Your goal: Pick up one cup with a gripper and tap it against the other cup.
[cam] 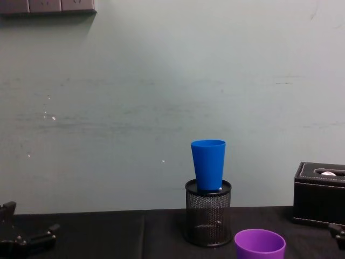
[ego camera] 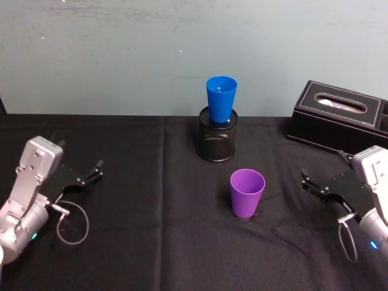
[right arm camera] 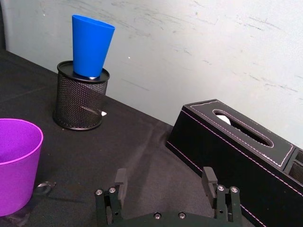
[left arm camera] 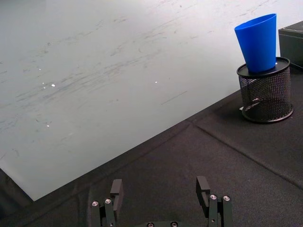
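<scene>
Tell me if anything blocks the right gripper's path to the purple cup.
Nothing visible does: bare black cloth lies between the open right gripper and the purple cup. The tissue box stands farther back, off that line.

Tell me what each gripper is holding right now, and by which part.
Nothing is held. The left gripper and right gripper are open and empty; the purple cup stands untouched, the blue cup on the upturned mesh holder.

An office-like test room: a black-draped desk (ego camera: 121,200) against a scuffed pale wall (ego camera: 109,54). A mesh pen holder (ego camera: 216,145) stands at twelve o'clock, a black tissue box (ego camera: 339,115) at two.
</scene>
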### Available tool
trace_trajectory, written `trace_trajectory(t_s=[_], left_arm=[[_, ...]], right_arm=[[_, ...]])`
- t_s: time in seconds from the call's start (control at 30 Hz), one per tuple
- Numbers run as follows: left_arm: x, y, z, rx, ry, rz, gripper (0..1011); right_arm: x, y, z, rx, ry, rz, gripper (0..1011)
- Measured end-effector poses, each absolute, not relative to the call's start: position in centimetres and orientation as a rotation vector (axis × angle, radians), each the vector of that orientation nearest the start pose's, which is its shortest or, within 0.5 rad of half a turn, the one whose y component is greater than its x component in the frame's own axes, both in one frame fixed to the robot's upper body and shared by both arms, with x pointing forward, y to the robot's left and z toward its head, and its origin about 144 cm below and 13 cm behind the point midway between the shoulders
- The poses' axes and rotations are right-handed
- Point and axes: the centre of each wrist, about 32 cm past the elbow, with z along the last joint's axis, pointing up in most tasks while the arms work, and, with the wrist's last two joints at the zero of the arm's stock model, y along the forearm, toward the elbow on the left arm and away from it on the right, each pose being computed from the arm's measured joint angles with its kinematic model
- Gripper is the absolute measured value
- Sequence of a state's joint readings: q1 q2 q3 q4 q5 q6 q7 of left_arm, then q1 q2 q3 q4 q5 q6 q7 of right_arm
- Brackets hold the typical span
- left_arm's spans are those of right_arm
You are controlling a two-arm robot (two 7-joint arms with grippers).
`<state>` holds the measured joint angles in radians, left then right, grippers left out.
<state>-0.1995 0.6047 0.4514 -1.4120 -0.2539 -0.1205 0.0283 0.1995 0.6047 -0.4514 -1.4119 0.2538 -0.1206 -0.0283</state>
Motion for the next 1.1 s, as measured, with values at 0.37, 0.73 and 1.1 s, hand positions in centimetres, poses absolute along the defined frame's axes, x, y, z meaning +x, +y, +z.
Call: trace_trajectory(t_s=[0.37, 0.73, 1.1], left_arm=[[48.86, 30.97, 113.98, 0.304, -0.285, 1.248, 1011], [48.86, 30.97, 113.98, 0.305, -0.285, 1.248, 1012], [48.86, 30.96, 113.97, 0.305, -0.285, 1.248, 1011]], right_arm=[[48.86, -30.97, 113.98, -0.305, -0.285, -1.248, 1002], [48.86, -30.97, 113.98, -0.304, -0.285, -1.248, 1002], [48.79, -31.86, 114.17, -0.268, -0.249, -1.187, 1000]])
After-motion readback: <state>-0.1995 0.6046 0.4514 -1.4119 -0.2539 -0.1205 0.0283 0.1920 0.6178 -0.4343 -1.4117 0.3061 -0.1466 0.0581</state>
